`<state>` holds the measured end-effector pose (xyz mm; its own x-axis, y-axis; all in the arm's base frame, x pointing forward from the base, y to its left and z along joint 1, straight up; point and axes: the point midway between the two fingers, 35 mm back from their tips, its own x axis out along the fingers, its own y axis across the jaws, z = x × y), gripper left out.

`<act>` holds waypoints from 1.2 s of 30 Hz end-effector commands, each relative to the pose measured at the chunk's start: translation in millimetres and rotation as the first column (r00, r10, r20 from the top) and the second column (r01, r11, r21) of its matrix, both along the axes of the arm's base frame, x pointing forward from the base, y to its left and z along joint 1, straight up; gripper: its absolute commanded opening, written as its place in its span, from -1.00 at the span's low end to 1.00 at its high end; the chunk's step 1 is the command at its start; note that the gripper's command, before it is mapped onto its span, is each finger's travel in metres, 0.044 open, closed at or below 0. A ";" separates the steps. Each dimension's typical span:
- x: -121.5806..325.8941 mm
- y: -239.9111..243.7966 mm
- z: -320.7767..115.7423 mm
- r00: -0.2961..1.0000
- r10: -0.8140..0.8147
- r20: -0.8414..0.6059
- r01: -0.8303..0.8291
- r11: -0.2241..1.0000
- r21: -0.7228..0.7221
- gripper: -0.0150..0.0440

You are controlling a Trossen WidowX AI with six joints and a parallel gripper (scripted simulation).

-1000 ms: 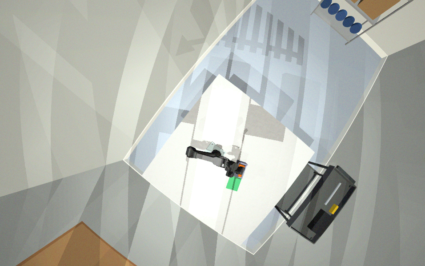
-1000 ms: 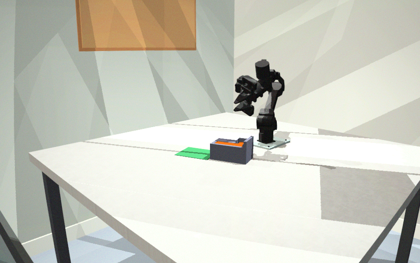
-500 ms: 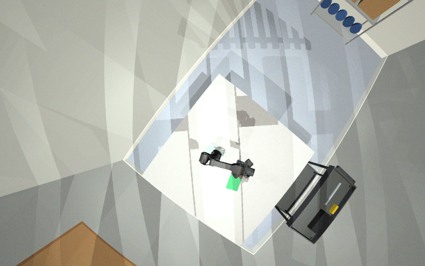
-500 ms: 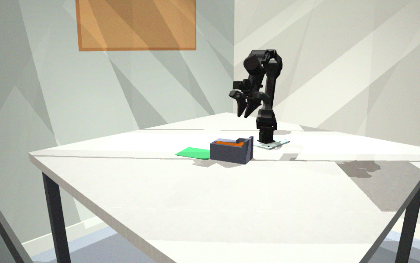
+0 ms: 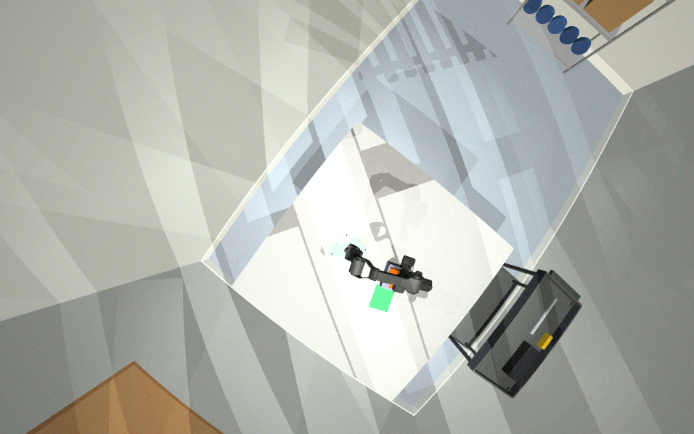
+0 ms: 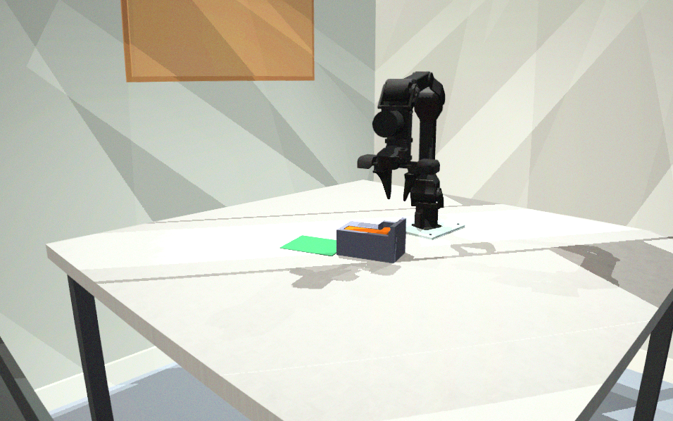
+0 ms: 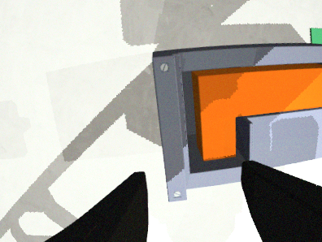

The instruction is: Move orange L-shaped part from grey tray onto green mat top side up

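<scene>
The orange L-shaped part (image 5: 393,271) (image 6: 369,230) (image 7: 219,93) lies in the pocket of the grey tray (image 6: 367,246) (image 7: 167,122). Its L-shaped end is at the left in the wrist view, with a dark gap beside it; its other end is cut off at the right edge there. The green mat (image 5: 381,298) (image 6: 310,246) (image 7: 316,36) lies flat against the tray's far end from the arm base, and nothing lies on its visible part. My gripper (image 6: 397,198) (image 7: 194,178) is partly open, empty and pointing down, above the height of the tray and not touching it.
The tray has a raised wall with screws at the L-shaped end. The arm's base plate (image 5: 339,248) (image 6: 436,232) stands near that side. The arm passes over the tray in the overhead view and covers parts of it. A dark cart (image 5: 527,332) stands beyond the table's edge.
</scene>
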<state>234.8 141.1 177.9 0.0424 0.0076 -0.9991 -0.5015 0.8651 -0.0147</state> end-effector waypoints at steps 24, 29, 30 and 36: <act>3.3 3.2 -79.6 1.000 0.022 -0.013 -0.022 1.000 0.005 0.12; 3.8 3.4 -88.0 1.000 0.022 -0.013 -0.022 1.000 0.005 0.12; 3.8 3.4 -89.6 1.000 0.022 -0.013 -0.022 1.000 0.005 0.12; 3.9 3.4 -99.6 1.000 0.022 -0.013 -0.022 1.000 0.005 0.12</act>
<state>239.4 146.0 85.6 0.0315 0.0205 -0.9993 -0.5183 0.8552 0.0012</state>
